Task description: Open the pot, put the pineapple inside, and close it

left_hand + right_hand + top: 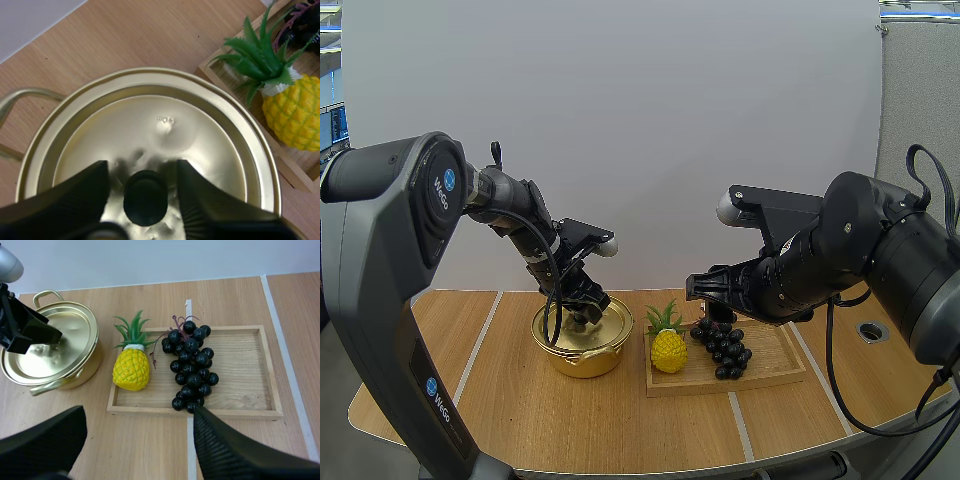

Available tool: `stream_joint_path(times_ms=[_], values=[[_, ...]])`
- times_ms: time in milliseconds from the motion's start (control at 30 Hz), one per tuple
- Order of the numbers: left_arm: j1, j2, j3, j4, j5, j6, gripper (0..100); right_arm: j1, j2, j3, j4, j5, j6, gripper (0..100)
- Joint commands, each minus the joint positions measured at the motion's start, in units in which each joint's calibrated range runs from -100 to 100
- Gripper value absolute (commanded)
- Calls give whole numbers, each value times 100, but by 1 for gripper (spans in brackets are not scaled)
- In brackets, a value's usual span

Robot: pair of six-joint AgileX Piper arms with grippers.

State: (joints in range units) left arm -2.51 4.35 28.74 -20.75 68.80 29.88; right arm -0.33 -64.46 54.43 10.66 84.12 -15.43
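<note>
Left gripper (pixel 142 170) open over the lid (pixel 165 125), fingers straddling the knob (pixel 145 197) without pinching it.
The lid sits on the pot (pixel 582 355), so the lift is straight up, with open table (pixel 510 410) left and in front. The pineapple (pixel 668 350) is at the tray's (pixel 770 370) left end, just right of the pot, beside grapes (pixel 722 350); upright or lying, I cannot tell. The open right gripper (pixel 137 415) hovers nearer it.

My left gripper (pixel 141 169) sits low over the pot (pixel 582 358) — fingers parted. My right gripper (pixel 139 411) hangs well apart from it — fingers spread wide.
</note>
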Motion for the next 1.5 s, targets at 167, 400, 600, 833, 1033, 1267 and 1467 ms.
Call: stream_joint_path(times_ms=[167,400,600,833,1033,1267,1467], values=[[-13,-58,-52,19,290,-53,0,14,-16,-54,5,-93,-36,100],[-13,-948,-554,19,832,-290,0,14,-16,-54,5,-93,-36,100],[-13,-2121,-2068,200,1529,-648,0,14,-16,-54,17,-110,-36,100],[-13,-2831,-4662,1010,1594,-1209,0,14,-16,-54,17,-131,-36,100],[-13,-2828,-6880,1143,2080,-1229,0,14,-16,-54,17,-152,-36,100],[-13,-2597,-8857,1572,2025,-1391,0,14,-16,-54,31,-341,-36,100],[-13,-2464,-9212,1628,1783,-1481,0,14,-16,-54,101,-574,-58,100]])
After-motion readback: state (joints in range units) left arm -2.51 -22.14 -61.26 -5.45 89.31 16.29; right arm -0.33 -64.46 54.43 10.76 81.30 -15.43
